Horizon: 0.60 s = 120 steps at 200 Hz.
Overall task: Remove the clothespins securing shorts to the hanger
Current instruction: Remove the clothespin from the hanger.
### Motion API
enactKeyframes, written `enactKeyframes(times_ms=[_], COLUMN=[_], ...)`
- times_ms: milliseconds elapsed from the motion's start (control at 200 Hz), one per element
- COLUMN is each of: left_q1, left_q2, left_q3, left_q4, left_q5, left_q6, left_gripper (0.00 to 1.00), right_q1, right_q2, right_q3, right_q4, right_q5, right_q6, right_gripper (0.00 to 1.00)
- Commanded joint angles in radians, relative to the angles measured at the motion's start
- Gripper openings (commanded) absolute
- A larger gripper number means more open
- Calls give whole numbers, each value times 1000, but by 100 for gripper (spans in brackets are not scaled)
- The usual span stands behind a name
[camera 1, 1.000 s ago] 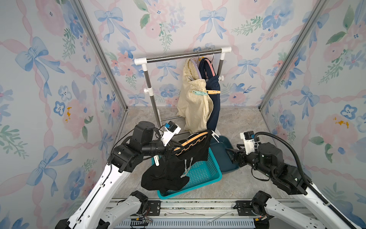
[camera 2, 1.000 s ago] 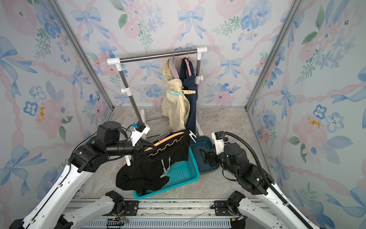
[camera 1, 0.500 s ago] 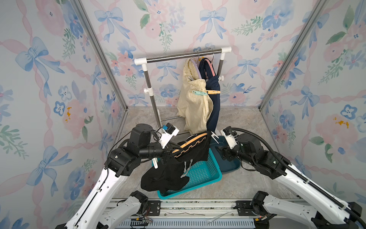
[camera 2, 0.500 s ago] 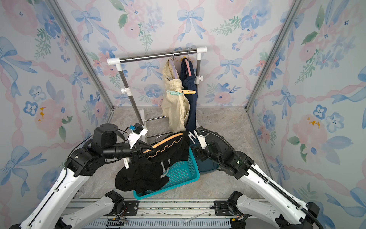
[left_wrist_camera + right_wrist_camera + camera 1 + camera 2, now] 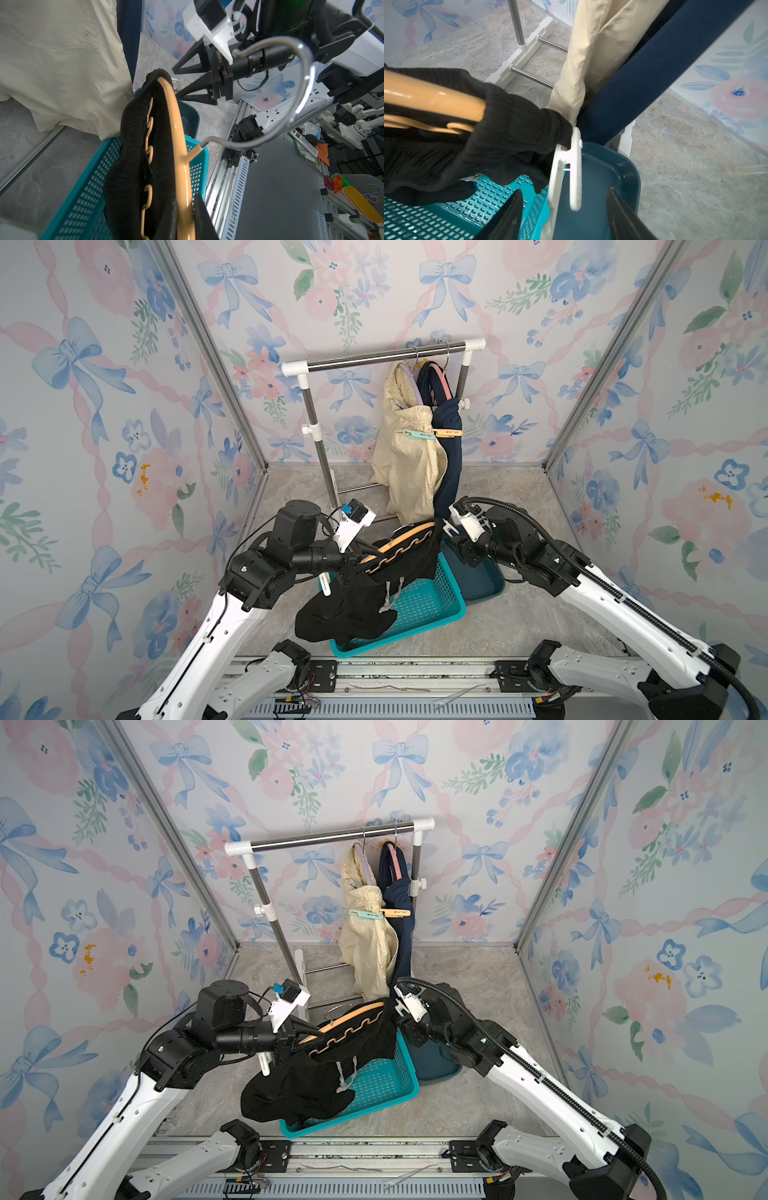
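Found the left gripper (image 5: 354, 562) pinched tight on one end of the orange hanger (image 5: 179, 145), with the black shorts (image 5: 353, 608) draped from it over the teal basket (image 5: 432, 608); located the white clothespin (image 5: 576, 166) biting the black waistband at the hanger's far tip, above the dark blue bin (image 5: 614, 166); found the right gripper (image 5: 564, 190) spread wide, one finger to each side of that clip's tail, touching neither leg.

Judged the step in hand as the squeeze; needed to close on the two free legs well behind the wire pivot, square across them, so the beak would gape rather than twist; needed to draw off along the clip's own length, away from the cloth, only once the beak had let go; needed to hold the hanger steady meanwhile.

Noted the mint clothespin (image 5: 417, 433) on the cream shorts (image 5: 409, 464) and the orange clothespin (image 5: 448, 432) on the navy shorts (image 5: 451, 460), both pairs hanging from the rail (image 5: 374, 358), not yet freed.
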Motion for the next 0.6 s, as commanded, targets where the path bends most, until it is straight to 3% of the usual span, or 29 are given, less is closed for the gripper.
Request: enactKeyframes(times_ms=[0,305,595], left_q1=[-4,-5,-6], left_q2=[-21,-30,-34], left_q3=[-2,-7,-8], left_q4=[42,42,40], left_q5=[29,37,43], left_q6=[-5,-1,-3], left_gripper=[0,0,0], right_q1=[-8,-33,-42], right_q2=[25,47,60], right_q3=[37,40,39], right_q4=[10,9,22], right_q5=[-53,-81,-118], right_q6=[-35,-46,-67], right_gripper=[60,45,44])
